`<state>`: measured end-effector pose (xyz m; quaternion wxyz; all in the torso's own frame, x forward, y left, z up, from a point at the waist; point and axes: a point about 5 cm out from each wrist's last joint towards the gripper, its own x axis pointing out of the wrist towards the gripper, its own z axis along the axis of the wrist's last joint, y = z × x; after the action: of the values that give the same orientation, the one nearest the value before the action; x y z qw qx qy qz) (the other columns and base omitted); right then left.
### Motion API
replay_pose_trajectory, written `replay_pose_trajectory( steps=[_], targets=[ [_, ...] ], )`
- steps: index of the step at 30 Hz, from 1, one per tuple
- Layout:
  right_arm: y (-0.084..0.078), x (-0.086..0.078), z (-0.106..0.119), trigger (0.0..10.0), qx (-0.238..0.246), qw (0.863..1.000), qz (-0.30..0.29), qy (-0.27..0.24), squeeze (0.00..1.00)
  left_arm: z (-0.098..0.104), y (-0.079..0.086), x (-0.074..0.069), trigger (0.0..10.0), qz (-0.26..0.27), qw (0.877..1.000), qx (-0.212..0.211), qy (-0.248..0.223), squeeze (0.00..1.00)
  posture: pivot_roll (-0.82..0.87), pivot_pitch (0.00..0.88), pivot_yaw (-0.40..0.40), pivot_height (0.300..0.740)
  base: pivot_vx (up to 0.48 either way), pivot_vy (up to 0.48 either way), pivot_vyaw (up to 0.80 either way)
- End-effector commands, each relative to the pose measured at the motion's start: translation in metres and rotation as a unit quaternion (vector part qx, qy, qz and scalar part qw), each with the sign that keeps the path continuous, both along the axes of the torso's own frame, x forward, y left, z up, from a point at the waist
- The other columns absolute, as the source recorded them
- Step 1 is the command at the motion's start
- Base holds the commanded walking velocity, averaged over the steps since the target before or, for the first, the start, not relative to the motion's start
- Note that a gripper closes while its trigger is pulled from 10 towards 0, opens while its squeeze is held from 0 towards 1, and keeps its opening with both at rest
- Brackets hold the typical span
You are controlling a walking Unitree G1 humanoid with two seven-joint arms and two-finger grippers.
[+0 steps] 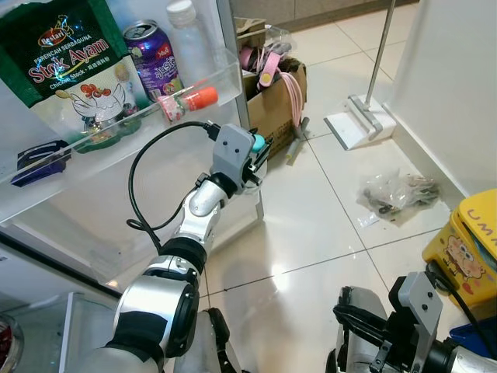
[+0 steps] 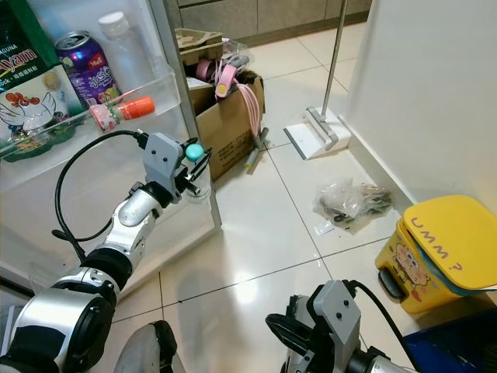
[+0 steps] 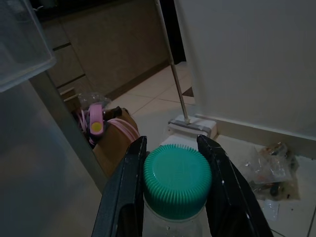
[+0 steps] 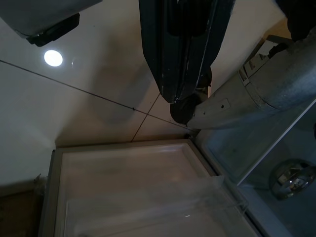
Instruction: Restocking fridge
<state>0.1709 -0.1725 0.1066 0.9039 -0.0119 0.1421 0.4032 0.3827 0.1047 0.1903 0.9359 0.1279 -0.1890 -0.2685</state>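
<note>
Left arm stretched forward, left tool (image 3: 175,187) clamped around something, right arm low, right tool (image 4: 185,74) pressed together

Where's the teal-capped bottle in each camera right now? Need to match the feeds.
Left eye view: teal-capped bottle in the left gripper, beside the fridge door's edge.
Right eye view: same grip.
Left wrist view: cap between both fingers.
Right wrist view: not in it.
Shared landmark: cardboard box.

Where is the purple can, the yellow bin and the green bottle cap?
purple can (image 1: 154,56), left eye view, its side label.
yellow bin (image 2: 443,250), right eye view, its lid.
green bottle cap (image 3: 177,180), left wrist view, its top.
</note>
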Motion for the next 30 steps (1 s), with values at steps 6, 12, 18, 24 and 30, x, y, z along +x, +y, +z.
replay_pose_trajectory(
  steps=[6, 12, 18, 24, 30],
  targets=[
    [0.002, -0.005, 0.000, 10.0, 0.001, 1.000, 0.004, 0.012, 0.00, -0.057, 0.018, -0.007, 10.0, 0.046, 0.988, 0.044, 0.137, 0.00, -0.18, 0.361, 0.090, 0.417, 0.000, 0.000, 0.00],
    [0.001, -0.005, 0.001, 10.0, 0.000, 1.000, 0.000, 0.012, 0.00, -0.055, 0.026, -0.003, 10.0, 0.090, 0.985, 0.055, 0.136, 0.00, -0.18, 0.359, 0.093, 0.417, 0.000, 0.000, 0.00],
    [0.001, -0.006, 0.002, 10.0, 0.001, 1.000, -0.004, 0.014, 0.00, -0.047, 0.036, 0.002, 10.0, 0.134, 0.982, 0.058, 0.123, 0.00, -0.18, 0.357, 0.097, 0.417, 0.000, 0.000, 0.00],
    [0.001, -0.006, 0.001, 10.0, 0.000, 1.000, -0.007, 0.015, 0.00, -0.036, 0.040, 0.006, 10.0, 0.141, 0.983, 0.046, 0.109, 0.00, -0.18, 0.356, 0.098, 0.417, 0.000, 0.000, 0.00],
    [0.002, -0.005, 0.001, 10.0, 0.001, 1.000, -0.008, 0.015, 0.00, -0.018, 0.034, 0.008, 10.0, 0.079, 0.993, -0.011, 0.091, 0.00, -0.18, 0.350, 0.103, 0.417, 0.000, 0.000, 0.00]
  ],
)
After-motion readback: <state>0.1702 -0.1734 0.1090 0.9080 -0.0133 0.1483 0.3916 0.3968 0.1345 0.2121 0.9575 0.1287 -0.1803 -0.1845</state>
